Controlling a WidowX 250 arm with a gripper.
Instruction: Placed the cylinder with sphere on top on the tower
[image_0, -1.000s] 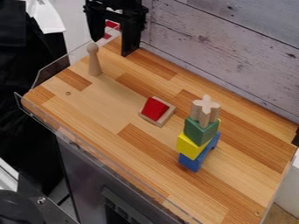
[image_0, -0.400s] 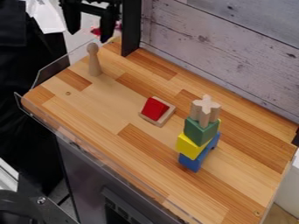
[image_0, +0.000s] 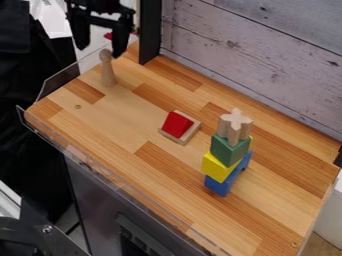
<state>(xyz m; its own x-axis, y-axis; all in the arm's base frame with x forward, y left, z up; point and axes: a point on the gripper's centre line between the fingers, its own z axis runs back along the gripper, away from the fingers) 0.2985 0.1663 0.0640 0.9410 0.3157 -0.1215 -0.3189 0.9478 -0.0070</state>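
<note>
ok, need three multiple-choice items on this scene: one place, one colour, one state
1. What stands directly on the green block?
A) the red block
B) the cross-shaped piece
C) nothing

2. What colour is the lowest block of the tower?
A) yellow
B) red
C) blue

3. How is the round-headed peg?
A) upright on the table
B) lying on its side
C) leaning on the wall

1: B, its legs meet the green block's top.
2: C, blue shows beneath the yellow.
3: A, base down, head up.
</note>
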